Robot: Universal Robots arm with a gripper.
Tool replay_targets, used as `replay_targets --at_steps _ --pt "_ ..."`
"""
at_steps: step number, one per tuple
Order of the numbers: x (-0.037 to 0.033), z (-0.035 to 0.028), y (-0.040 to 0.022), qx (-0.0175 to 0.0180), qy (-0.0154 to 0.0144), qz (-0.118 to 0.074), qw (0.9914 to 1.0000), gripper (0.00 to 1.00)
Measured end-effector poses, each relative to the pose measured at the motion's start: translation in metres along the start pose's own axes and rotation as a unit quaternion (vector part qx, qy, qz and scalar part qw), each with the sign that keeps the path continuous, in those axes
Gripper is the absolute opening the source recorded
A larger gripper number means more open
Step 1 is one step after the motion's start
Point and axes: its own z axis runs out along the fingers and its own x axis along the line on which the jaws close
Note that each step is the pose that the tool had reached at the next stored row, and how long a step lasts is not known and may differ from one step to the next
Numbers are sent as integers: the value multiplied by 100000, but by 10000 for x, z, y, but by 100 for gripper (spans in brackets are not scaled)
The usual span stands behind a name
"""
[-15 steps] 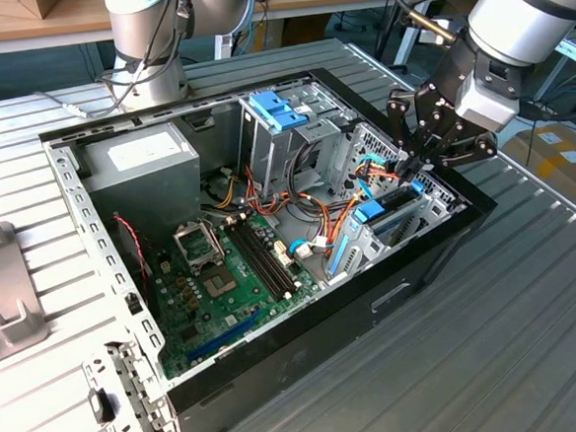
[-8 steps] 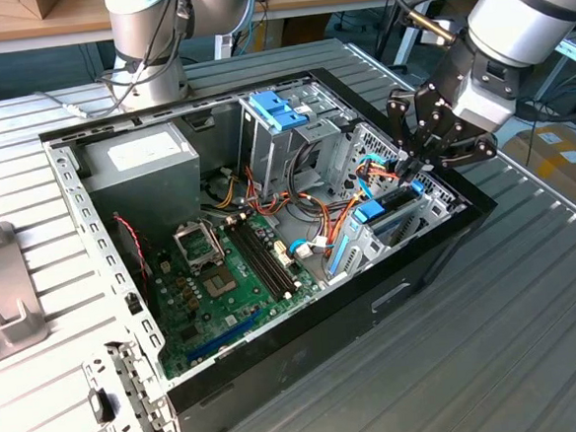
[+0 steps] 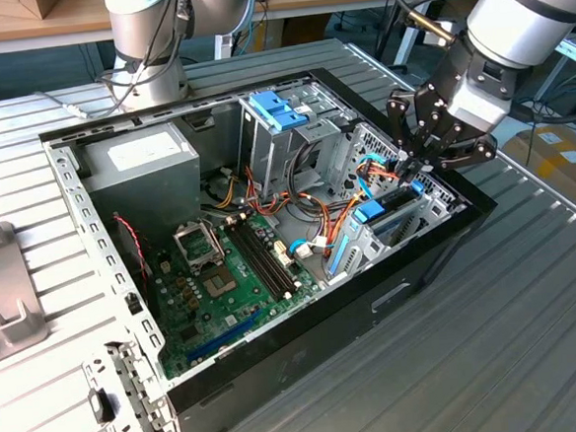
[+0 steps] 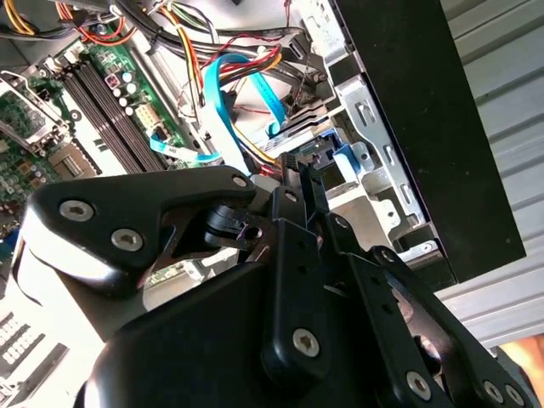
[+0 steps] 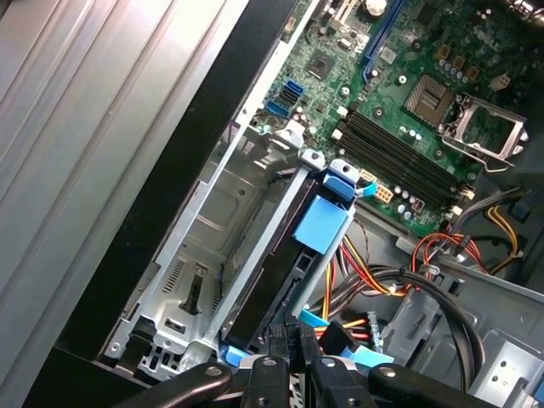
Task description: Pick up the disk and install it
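Observation:
The disk (image 3: 394, 212), dark grey with a light-blue side-rail bracket, lies slanted in the metal drive cage at the front corner of the open computer case, at the exterior view's right. In the first wrist view its dark body (image 5: 268, 293) runs down the bay with a blue tab on it. My gripper (image 3: 415, 172) is at the disk's raised end, black fingers nearly closed. The fingertips (image 5: 285, 340) sit against the blue bracket end (image 4: 344, 157), with something thin clamped between them. In the second wrist view the gripper (image 4: 299, 174) hides most of the disk.
The motherboard (image 3: 223, 280) covers the case floor, with the grey power supply (image 3: 145, 157) at the back. A blue two-tab piece (image 3: 276, 108) tops the rear cage. Loose cables (image 3: 318, 214) run beside the bay. The black case wall (image 3: 373, 299) borders it.

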Motion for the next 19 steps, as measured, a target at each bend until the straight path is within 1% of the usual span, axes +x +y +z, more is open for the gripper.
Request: replay_targets --at_steps 7,9,19 --pt "1 8 0 212 107 1784 99984 17" --pt "1 12 1 296 143 2463 99969 17" --pt "2 21 1 534 262 4448 99899 17"
